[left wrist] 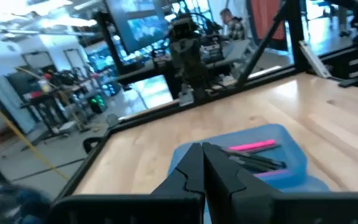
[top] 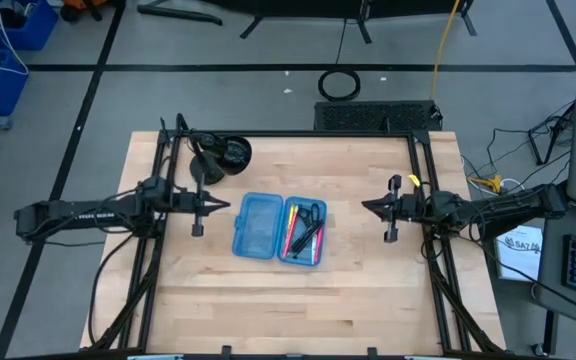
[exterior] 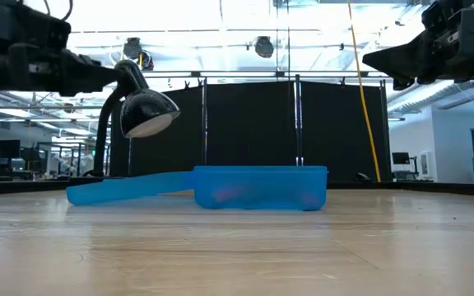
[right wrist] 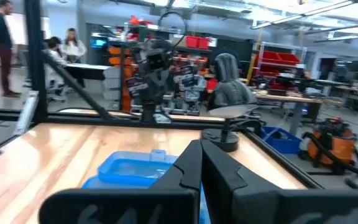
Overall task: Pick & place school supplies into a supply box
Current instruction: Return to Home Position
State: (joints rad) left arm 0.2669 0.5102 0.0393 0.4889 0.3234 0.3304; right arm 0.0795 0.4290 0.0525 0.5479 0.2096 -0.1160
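**Box filled, arms raised: little left to spoil but the retreat**

A pale wooden table (top: 368, 290) stood in a busy workshop, with a black frame (top: 298, 134) along its edges and people (right wrist: 5, 50) at benches far behind.

The supply box (top: 256, 228) lay open and flat near the table's middle, its empty lid half toward the left arm. The tray half held the school supplies (top: 305, 235): a pink pen (left wrist: 252, 145), dark and yellow ones beside it, and the scissors (top: 311, 213) at the far end. Nothing of the set showed on the bare wood.

The left gripper (top: 223, 207) hung above the table just beside the lid half, and the right gripper (top: 368, 206) hung well apart on the tray side. Both had their fingers pressed together on nothing.

The likeliest trouble was a careless withdrawal. The black lamp (top: 230, 152) stood close behind the left arm, so a wide swing back could knock it. A dip of that gripper could catch the light lid and drag the whole box, spilling the pens. The right arm had the frame rail near its elbow but otherwise free room.
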